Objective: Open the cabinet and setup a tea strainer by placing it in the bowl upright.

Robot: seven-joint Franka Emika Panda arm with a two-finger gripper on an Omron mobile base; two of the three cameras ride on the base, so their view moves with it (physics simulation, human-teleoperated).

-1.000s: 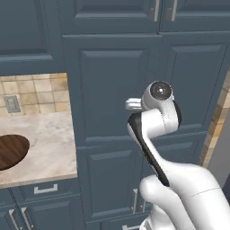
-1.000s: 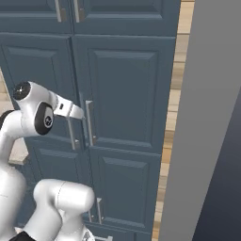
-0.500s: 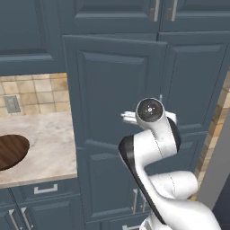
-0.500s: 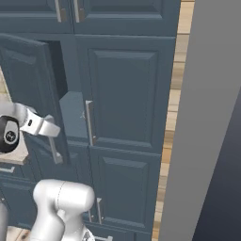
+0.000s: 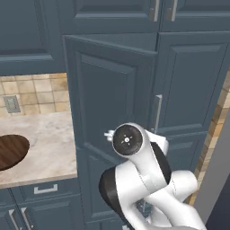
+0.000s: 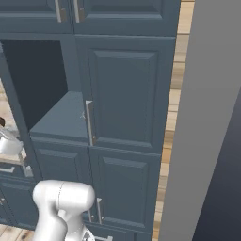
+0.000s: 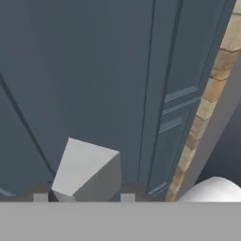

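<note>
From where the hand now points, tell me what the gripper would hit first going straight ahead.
Most likely the silver bar handle between the gripper fingertips, then the slate-blue cabinet door behind it. Depth is unclear, so how close the panel lies is uncertain.

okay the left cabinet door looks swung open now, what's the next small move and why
Probably ease the hand back off the door's handle and clear of the left door. The cabinet stands open on a dark compartment, with no strainer visible on its shelf from here.
</note>
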